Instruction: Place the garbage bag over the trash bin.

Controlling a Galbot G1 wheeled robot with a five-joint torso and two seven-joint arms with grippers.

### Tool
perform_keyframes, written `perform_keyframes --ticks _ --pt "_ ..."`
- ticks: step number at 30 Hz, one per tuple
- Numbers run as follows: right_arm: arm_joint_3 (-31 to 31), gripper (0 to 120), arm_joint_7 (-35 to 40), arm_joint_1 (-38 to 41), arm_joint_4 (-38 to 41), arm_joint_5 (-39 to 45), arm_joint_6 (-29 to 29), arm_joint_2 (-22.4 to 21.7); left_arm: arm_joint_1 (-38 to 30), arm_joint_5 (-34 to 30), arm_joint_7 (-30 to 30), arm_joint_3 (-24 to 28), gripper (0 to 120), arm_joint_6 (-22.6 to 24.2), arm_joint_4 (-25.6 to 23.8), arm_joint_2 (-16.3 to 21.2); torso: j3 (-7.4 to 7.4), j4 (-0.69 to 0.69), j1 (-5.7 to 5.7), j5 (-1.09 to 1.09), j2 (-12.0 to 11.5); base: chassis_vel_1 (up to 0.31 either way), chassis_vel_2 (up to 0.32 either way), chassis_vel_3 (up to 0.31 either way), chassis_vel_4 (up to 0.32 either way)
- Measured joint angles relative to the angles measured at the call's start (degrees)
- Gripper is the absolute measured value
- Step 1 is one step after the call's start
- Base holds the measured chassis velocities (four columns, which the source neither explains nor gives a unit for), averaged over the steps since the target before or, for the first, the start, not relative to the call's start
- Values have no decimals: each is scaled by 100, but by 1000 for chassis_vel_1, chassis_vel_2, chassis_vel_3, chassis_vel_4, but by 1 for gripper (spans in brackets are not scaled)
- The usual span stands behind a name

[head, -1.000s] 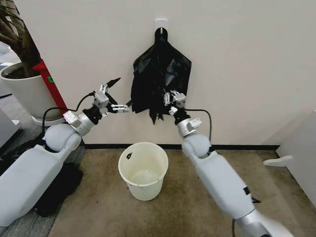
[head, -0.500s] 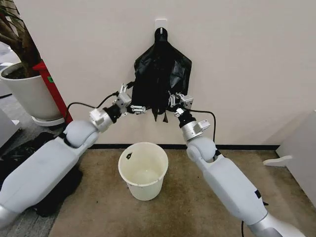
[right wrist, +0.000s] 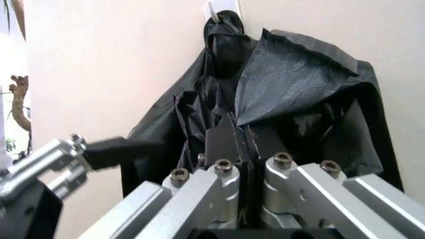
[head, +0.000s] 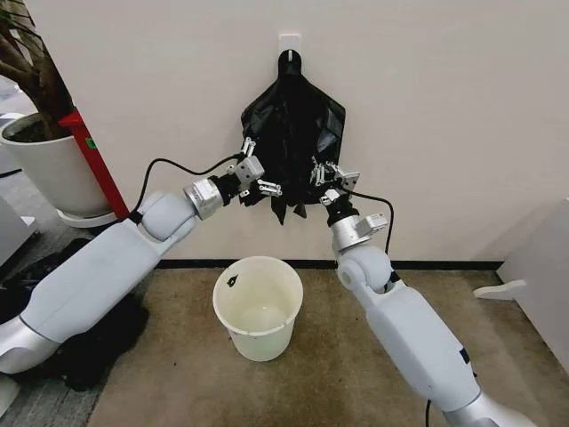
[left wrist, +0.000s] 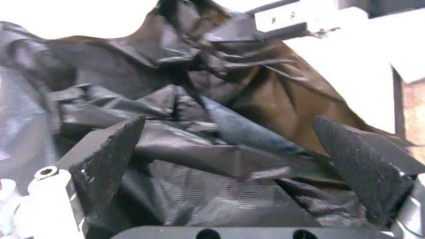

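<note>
Garbage bag stock, a wrinkled, glossy black plastic bundle [head: 292, 142] gathered to a point, hung from one white wall hook [head: 290, 42] at the 12 o'clock position of the head view. Whether it comprised one bag or several could not be determined.

The round white plastic trash bin [head: 259, 307], tapered toward its base, stood on the brown floor at 6 o'clock of the bundle, well apart from it and unlined. One bin was present.

Step in hand, as judged: taking hold of a bag at the wall. No plastic had yet been drawn toward the bin.

Left gripper [head: 257, 181]: at 8 o'clock of the bundle, at its lower edge. In the left wrist view its two dark textured pads [left wrist: 106, 159] stood wide apart, with folds of black plastic lying between them, not yet clamped.

Right gripper [head: 331, 175]: at 4 o'clock of the bundle. In the right wrist view its jaws appeared drawn nearly together against the plastic; whether film was pinched between them could not be confirmed.

Next move, as judged: requires the left jaws to come together on a single layer only, since the film is thin and several layers could be pinched at once.

Count: two grippers, one bundle, one bin, one large white plant pot [head: 46, 169] at 9 o'clock.
</note>
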Motion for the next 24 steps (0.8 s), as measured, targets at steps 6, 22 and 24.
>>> perform_keyframes --ticks 6,22,24 --pt "-25 0 -8 0 0 -31 -20 81 -33 216 88 1 100 -19 104 -139 0 0 0 0 0 0 0 0 0" --pt "-13 0 -36 -67 89 -67 -37 94 -121 531 410 -158 59 127 406 -255 0 0 0 0 0 0 0 0 0" --pt "-5 0 -41 -82 104 -68 -37 80 -77 401 415 -219 47 161 408 -252 0 0 0 0 0 0 0 0 0"
